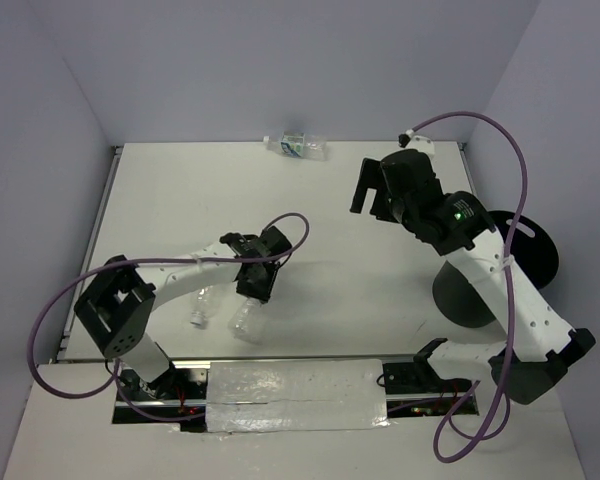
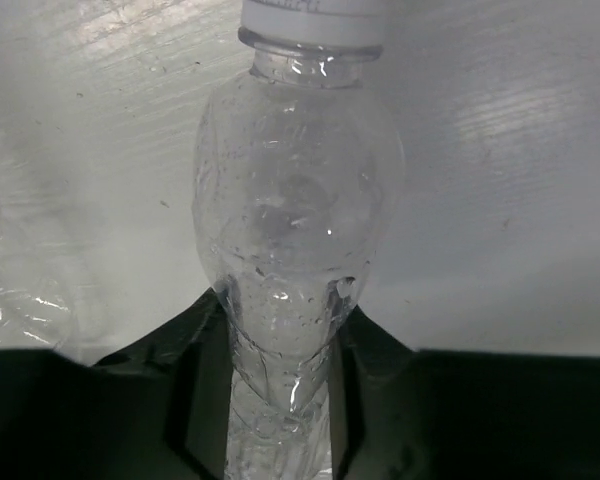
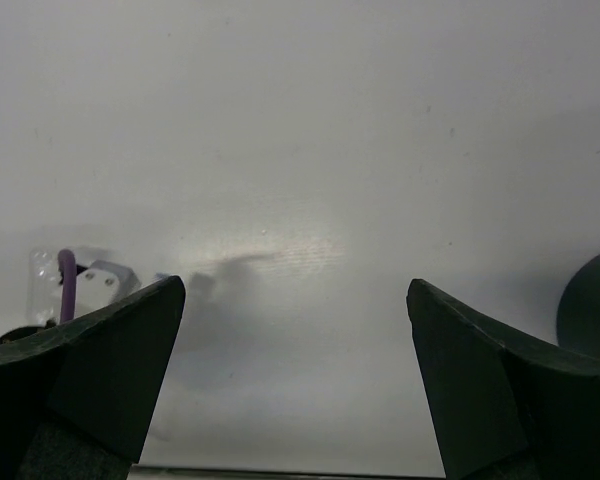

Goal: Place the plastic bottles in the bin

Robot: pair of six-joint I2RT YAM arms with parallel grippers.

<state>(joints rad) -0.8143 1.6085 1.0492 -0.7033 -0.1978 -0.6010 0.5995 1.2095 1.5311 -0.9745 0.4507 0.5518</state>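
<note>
White table [image 1: 330, 200]. Left gripper [image 2: 280, 330] clenched low on clear crinkled plastic bottle [image 2: 298, 200]; right gripper [image 3: 295, 300] released. Best: lift gently, carry to black cylindrical bin [image 1: 458, 300].

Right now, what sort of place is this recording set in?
Most likely a robotics lab test cell: a plain white table boxed in by blank panels, a left arm and right arm bolted at its near edge, loose purple cables, and silver tape over the mounts.

Bottle [image 2: 298, 220] cap cut by the top edge — bin [image 1: 458, 295] mostly behind right arm.
</note>
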